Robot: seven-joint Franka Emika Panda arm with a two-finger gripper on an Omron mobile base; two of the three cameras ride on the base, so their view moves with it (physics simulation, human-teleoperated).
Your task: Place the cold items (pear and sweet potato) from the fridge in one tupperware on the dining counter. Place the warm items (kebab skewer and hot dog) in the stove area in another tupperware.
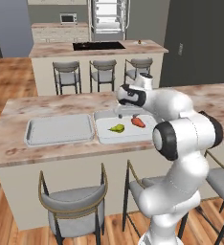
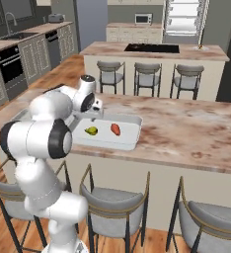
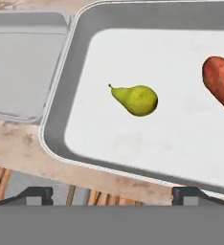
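A yellow-green pear (image 1: pixel 117 128) (image 2: pixel 91 130) (image 3: pixel 138 99) and an orange-red sweet potato (image 1: pixel 138 122) (image 2: pixel 115 129) (image 3: pixel 221 81) lie side by side in one grey tupperware (image 1: pixel 98 134) (image 2: pixel 132 141) (image 3: pixel 56 143) on the dining counter. My gripper (image 1: pixel 119 114) (image 2: pixel 94 116) (image 3: pixel 114 194) hangs just above this tupperware, near the pear, open and with nothing between its fingers. To the left stands a second, empty tupperware (image 1: pixel 59 130) (image 3: pixel 23 72). The kebab skewer and hot dog cannot be made out.
Stools (image 1: pixel 73 206) (image 2: pixel 112 212) stand along the counter's near side. Behind it is an island with a black stove (image 1: pixel 98 46) (image 2: pixel 152 48) and a small reddish item (image 1: pixel 139 42) too small to identify. The fridge (image 1: pixel 108 16) stands open at the back.
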